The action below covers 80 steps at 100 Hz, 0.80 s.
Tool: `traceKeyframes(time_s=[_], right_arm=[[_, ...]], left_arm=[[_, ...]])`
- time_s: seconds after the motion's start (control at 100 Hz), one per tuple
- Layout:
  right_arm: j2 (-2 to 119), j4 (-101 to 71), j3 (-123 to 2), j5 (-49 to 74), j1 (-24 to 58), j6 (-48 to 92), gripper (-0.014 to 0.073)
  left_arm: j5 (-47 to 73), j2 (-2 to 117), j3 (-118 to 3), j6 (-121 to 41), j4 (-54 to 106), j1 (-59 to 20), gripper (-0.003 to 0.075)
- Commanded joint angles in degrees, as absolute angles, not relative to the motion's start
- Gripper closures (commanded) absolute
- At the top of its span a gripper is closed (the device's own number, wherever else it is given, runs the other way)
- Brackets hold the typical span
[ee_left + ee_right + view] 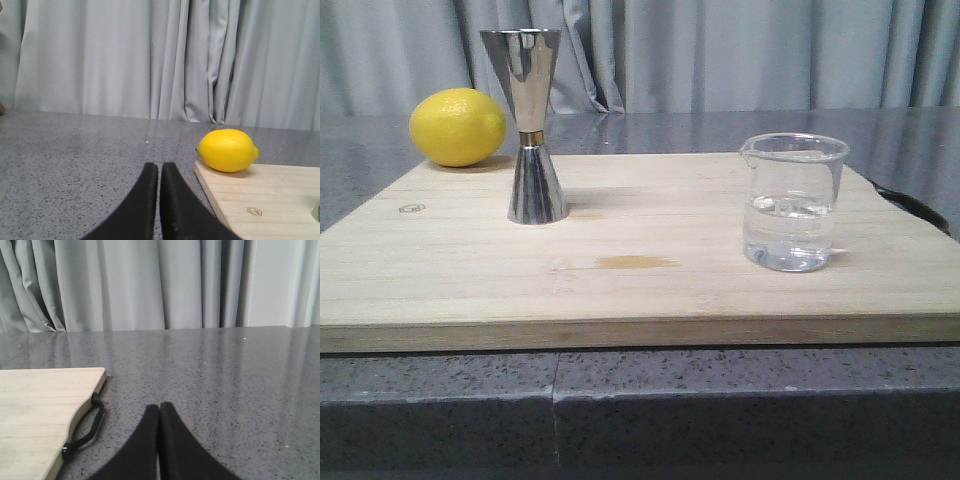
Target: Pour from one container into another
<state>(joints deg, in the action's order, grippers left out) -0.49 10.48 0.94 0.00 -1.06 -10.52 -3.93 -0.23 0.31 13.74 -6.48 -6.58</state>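
Beaker point(793, 203) about half full, seemingly water; jigger point(530, 125) upright; both end effectors pressed together.

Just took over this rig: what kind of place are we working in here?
Probably a staged bar or kitchen counter. A wooden cutting board lies on a grey speckled stone-look countertop, carrying a steel jigger, a lemon and a glass beaker part full of clear liquid. Grey curtains behind suggest a set-up.

On the board point(650, 290), jigger point(532, 125) left, beaker point(792, 203) right, lemon point(458, 127) behind-left.
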Motion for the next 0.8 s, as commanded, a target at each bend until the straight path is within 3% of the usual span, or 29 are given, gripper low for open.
traceKeyframes(time_s=[0.0,0.79], right_arm=[[-1.7,11.1,2.6,-4.3,-1.2,-9.8,0.0666],[-1.7,9.6,2.6,-7.9,-1.2,-9.8,0.0666]], left_arm=[[-7.9,-1.8,2.4,13.6,-5.9,-6.9,0.0739],[-10.5,-1.8,2.4,16.2,-4.5,-6.9,0.0739]])
